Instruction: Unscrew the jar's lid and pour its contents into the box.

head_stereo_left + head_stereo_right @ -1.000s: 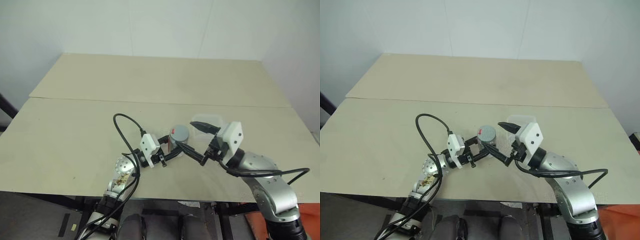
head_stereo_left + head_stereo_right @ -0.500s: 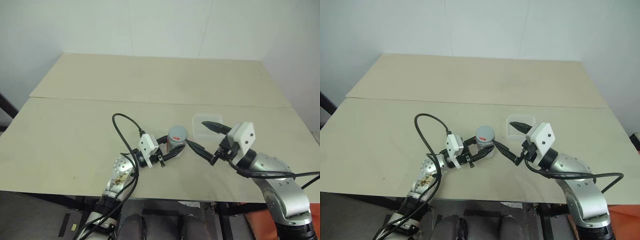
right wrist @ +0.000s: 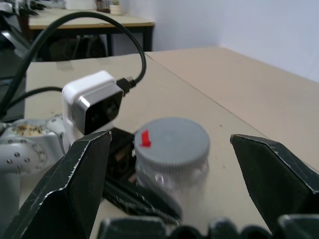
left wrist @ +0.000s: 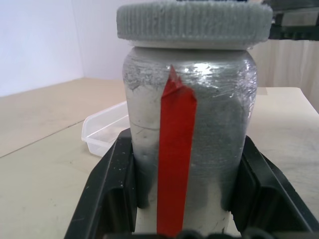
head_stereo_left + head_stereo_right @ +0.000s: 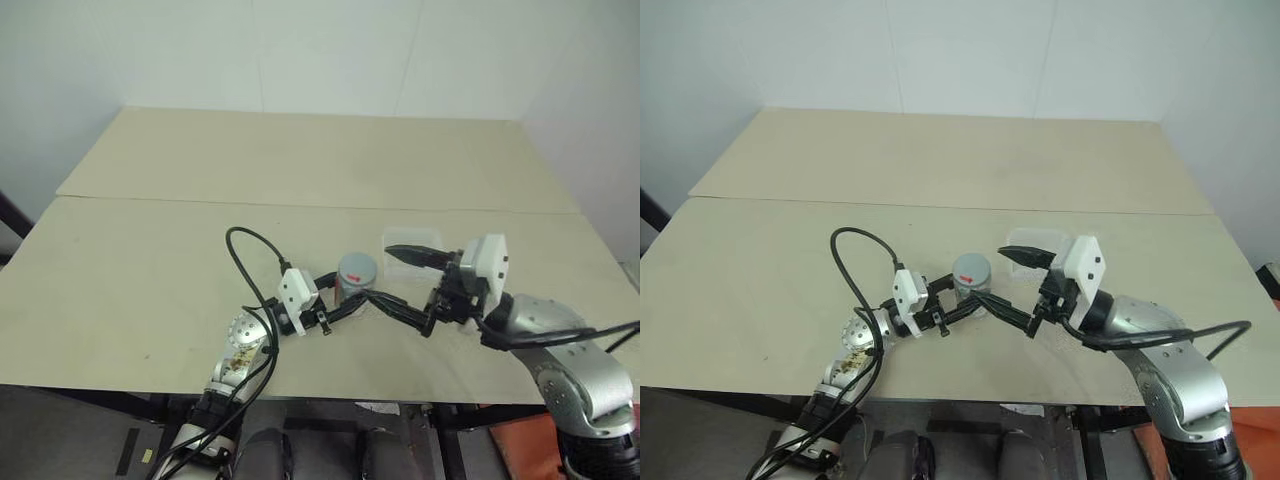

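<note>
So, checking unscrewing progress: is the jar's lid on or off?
On: the lid sits atop the jar, gripped upright by the left gripper.

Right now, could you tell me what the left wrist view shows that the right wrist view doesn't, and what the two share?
Left wrist view alone: the clear box on the table behind the jar, the long red strip down the jar's side, and the left pincer shut on the jar. Right wrist view alone: the right pincer wide open, a finger on either side of the lid and apart from it. Both: the jar with the lid on.
</note>
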{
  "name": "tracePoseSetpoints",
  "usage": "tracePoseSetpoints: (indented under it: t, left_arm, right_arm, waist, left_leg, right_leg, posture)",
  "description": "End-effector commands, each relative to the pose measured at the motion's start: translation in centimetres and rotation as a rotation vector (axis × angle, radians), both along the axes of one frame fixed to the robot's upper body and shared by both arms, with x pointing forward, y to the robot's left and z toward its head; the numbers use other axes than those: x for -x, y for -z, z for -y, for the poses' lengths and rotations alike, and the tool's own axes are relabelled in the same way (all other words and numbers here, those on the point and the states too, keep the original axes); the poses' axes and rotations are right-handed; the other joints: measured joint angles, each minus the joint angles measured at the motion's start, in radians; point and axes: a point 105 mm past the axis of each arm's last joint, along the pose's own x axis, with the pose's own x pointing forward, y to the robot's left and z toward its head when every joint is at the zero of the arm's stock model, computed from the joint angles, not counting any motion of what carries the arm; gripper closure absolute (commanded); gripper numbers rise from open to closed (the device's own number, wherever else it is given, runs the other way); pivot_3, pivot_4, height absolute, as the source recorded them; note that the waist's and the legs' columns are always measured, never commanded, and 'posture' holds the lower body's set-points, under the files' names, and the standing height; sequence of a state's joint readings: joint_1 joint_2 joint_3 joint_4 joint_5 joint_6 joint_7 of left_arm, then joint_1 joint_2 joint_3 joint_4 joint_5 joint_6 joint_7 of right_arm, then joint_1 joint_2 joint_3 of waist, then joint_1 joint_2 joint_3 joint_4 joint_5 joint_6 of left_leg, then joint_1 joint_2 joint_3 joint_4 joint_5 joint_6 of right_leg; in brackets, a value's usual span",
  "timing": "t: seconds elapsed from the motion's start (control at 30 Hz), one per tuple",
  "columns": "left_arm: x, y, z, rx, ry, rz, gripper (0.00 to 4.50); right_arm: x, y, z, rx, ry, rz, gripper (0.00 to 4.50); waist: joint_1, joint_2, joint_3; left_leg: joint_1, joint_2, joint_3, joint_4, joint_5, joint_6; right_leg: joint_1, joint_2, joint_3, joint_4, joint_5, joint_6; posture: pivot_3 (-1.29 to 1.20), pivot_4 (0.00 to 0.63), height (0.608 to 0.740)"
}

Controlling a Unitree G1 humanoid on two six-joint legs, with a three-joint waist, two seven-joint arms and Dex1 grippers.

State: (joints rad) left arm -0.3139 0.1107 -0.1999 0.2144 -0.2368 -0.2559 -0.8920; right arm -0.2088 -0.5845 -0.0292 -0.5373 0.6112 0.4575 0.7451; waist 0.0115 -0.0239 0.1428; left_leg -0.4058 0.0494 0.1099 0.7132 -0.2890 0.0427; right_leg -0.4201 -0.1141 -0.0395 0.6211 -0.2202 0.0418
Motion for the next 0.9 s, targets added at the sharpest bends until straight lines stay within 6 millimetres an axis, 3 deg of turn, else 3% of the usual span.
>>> tracePoseSetpoints:
  t: [0.03,0.33,0.63,0.73,0.83,0.9]
  left_arm:
    - [0.3,-0.7,0.2,0.013,0.011,0.037,2.52]
    - [0.3,-0.7,0.3,0.017,0.011,0.036,2.52]
    - [0.4,-0.6,0.3,0.016,0.011,0.035,2.52]
    - [0.4,-0.6,0.3,0.017,0.012,0.034,2.52]
    - [0.4,-0.6,0.4,0.019,0.014,0.033,2.52]
    - [0.4,-0.6,0.4,0.020,0.015,0.032,2.52]
  right_arm:
    - [-0.4,-0.6,-0.7,-0.015,-0.009,0.018,0.04]
    - [-1.4,-0.1,-2.2,0.040,-0.021,0.071,0.04]
    - [-1.7,-0.1,-2.1,0.032,-0.001,0.075,0.04]
    - [-2.0,-0.1,-1.9,0.030,0.037,0.095,0.62]
    - [-2.0,0.1,-2.0,0.038,0.041,0.098,1.67]
    - [-2.0,0.2,-2.0,0.043,0.043,0.101,1.74]
  waist:
    - [0.002,0.000,0.000]
    - [0.000,0.000,0.000]
    - [0.000,0.000,0.000]
    - [0.001,0.000,0.000]
    - [0.001,0.000,0.000]
    - [0.001,0.000,0.000]
  left_leg:
    - [0.000,0.000,0.000,0.000,0.000,0.000]
    - [0.000,0.000,0.001,0.000,0.000,0.000]
    - [-0.001,0.000,0.001,0.000,0.000,0.000]
    - [0.000,0.000,0.001,0.000,0.000,0.000]
    - [-0.001,0.000,0.001,0.000,0.000,0.000]
    - [-0.001,0.000,0.001,0.000,0.000,0.000]
  right_leg:
    - [0.000,0.000,0.000,0.000,0.000,0.000]
    - [0.000,0.000,0.000,0.000,0.000,0.000]
    - [0.000,0.000,0.000,0.000,0.000,0.000]
    - [0.000,0.000,0.000,0.001,0.000,0.000]
    - [0.000,0.000,0.000,0.000,0.000,0.000]
    - [-0.001,0.000,0.000,0.000,0.000,0.000]
  posture:
    - [0.00,0.150,0.740]
    - [0.00,0.150,0.740]
    - [0.00,0.150,0.740]
    - [0.00,0.150,0.740]
    - [0.00,0.150,0.740]
    - [0.00,0.150,0.740]
